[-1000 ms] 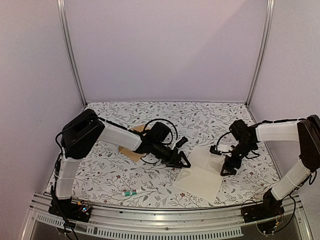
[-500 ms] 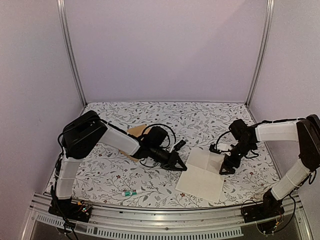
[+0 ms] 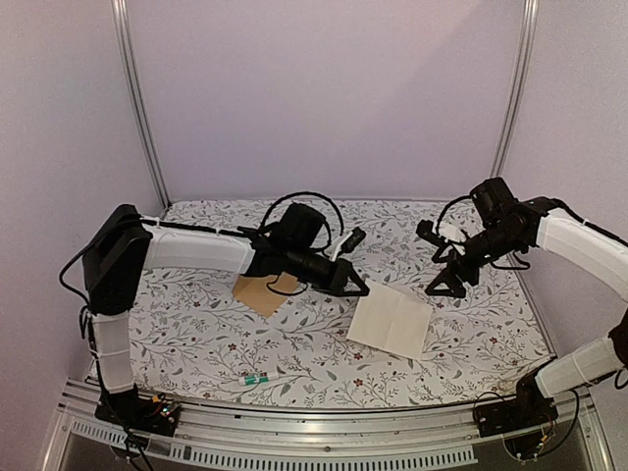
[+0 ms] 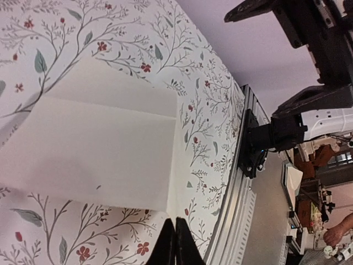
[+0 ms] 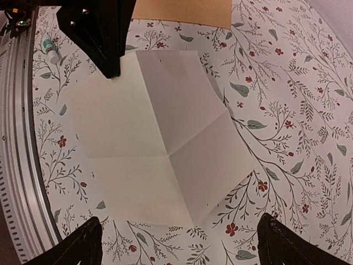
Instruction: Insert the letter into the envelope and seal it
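The cream letter hangs creased over the floral table, right of centre. It fills much of the left wrist view and the right wrist view. My left gripper is shut on the letter's left side, its black tips pinched together at the paper's edge. Its fingers also show in the right wrist view. The tan envelope lies flat to the left, under my left wrist. My right gripper hangs open above the letter's far right side, nothing between its fingers.
A small glue stick lies near the front edge, left of centre. The metal front rail runs along the near side. Upright frame posts stand at the back corners. My right arm shows above the letter.
My left gripper closed at the letter's left edge and the arm rose and stretched out. The letter shifted away from the front edge. My right gripper lifted up and back off the paper, still open.
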